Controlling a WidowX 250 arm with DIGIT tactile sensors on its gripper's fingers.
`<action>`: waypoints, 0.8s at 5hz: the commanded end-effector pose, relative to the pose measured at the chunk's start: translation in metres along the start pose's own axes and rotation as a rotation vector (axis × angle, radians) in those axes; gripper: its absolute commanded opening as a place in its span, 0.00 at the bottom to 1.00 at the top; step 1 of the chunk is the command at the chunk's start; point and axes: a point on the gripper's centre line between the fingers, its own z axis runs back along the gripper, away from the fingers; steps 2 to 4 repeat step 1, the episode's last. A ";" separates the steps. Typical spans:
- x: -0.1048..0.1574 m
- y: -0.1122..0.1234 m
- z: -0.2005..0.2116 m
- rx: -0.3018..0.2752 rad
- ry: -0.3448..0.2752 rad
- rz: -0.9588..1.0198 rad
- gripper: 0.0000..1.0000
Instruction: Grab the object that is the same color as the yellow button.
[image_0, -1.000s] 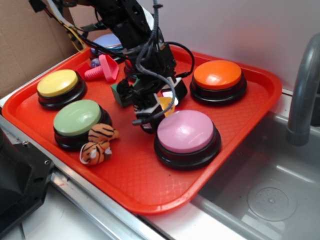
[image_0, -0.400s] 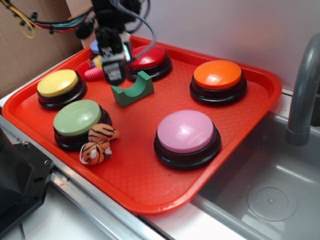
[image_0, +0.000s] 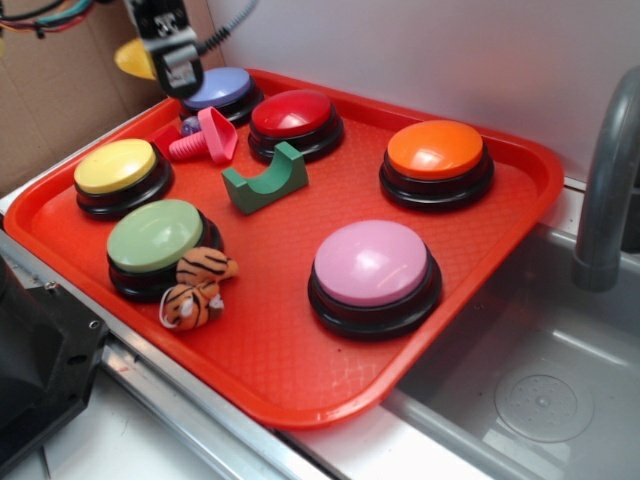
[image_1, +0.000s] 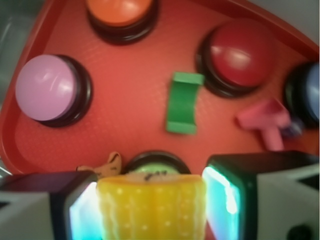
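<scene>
Jaws round corn (image_1: 150, 205) (prob. lifted)

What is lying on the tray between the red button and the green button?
In the exterior view, a green arch-shaped block lies on the tray between the red button and the green button.

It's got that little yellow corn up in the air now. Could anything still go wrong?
Possibly. In the wrist view the corn cob sits clamped between the gripper fingers, but it is ridged and small, so it might slip. It hangs high near the back left corner of the red tray; if dropped, it could land on the purple button or pink toy, or bounce off the tray.
</scene>
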 end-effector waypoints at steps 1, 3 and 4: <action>0.005 0.001 0.029 0.012 -0.078 0.097 0.00; 0.005 0.001 0.029 0.012 -0.078 0.097 0.00; 0.005 0.001 0.029 0.012 -0.078 0.097 0.00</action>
